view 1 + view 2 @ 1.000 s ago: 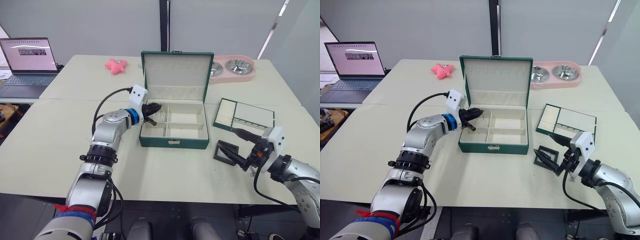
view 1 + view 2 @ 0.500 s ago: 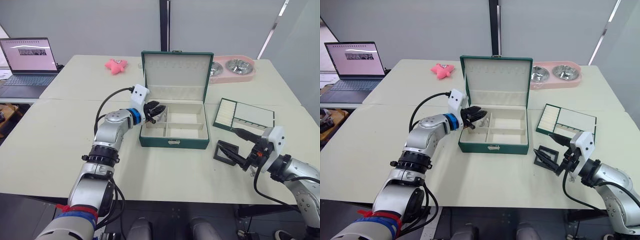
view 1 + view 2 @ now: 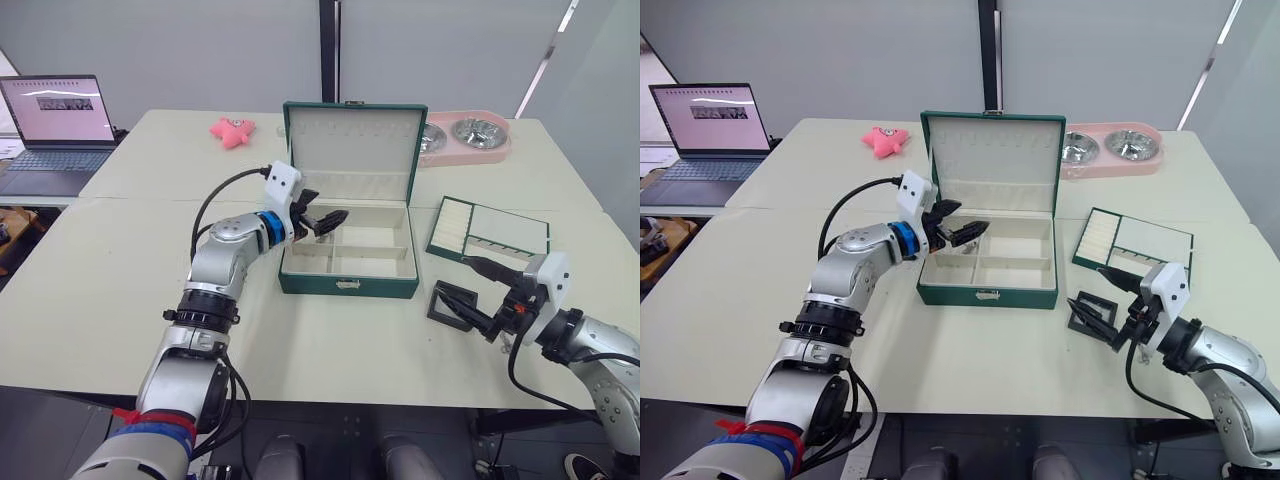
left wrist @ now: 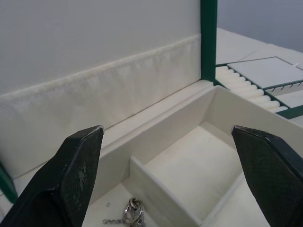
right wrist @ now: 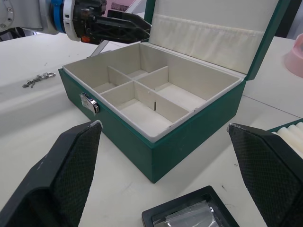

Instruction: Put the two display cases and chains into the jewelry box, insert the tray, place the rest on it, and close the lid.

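The dark green jewelry box point(image 3: 348, 285) stands open mid-table with its lid point(image 3: 352, 140) upright. My left gripper point(image 3: 325, 215) is open over the back-left compartment, nothing between its fingers. Below it, one silvery chain point(image 4: 130, 213) lies on the cream lining. Another chain point(image 5: 39, 79) lies on the table left of the box. At the front right, a black-framed display case point(image 3: 455, 302) lies on the table, and my right gripper point(image 3: 478, 295) is open just beside it, pointing at the box. The tray point(image 3: 488, 232) sits to the right of the box.
A laptop point(image 3: 55, 125) stands on the far left table. A pink star toy point(image 3: 232, 130) lies behind the box on the left. A pink stand with two metal bowls point(image 3: 462, 135) sits at the back right. Bare table lies in front of the box.
My left gripper has gone from shut to wide open and risen a little over the box, and a chain now lies in the compartment under it. The right arm has stayed put.
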